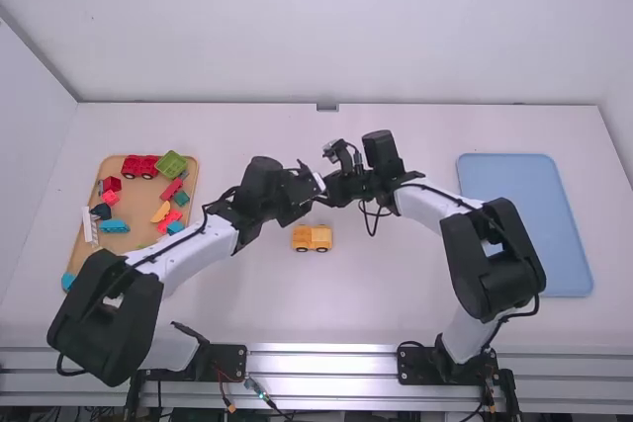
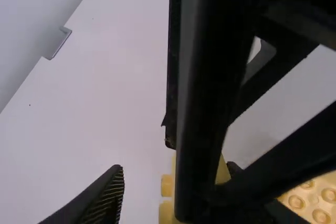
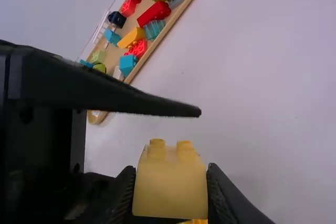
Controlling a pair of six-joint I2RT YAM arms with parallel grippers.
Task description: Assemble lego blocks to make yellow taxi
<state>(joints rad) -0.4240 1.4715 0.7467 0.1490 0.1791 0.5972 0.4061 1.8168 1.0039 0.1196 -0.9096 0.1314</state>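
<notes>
Straddling a yellow block (image 2: 166,212), the left gripper (image 2: 174,172) in the left wrist view has its fingers spread, with space beside the block, probably because it has just passed it to the right gripper. The studded car base (image 2: 316,196) lies beyond.

In the right wrist view, the right gripper (image 3: 169,179) pinches the same block by opposite sides, leaving its two-stud end free. That likely gives the left gripper room to draw back before the block joins the car base, part of which peeks out beneath.

In the high view, both grippers meet just beyond the car base, which stands on its wheels on the table (image 1: 396,289), presumably to take the block from above. Left of the car base, the wooden tray (image 1: 192,207) keeps spare bricks apart; right of it lies the blue mat (image 1: 524,224), perhaps for the finished taxi.
</notes>
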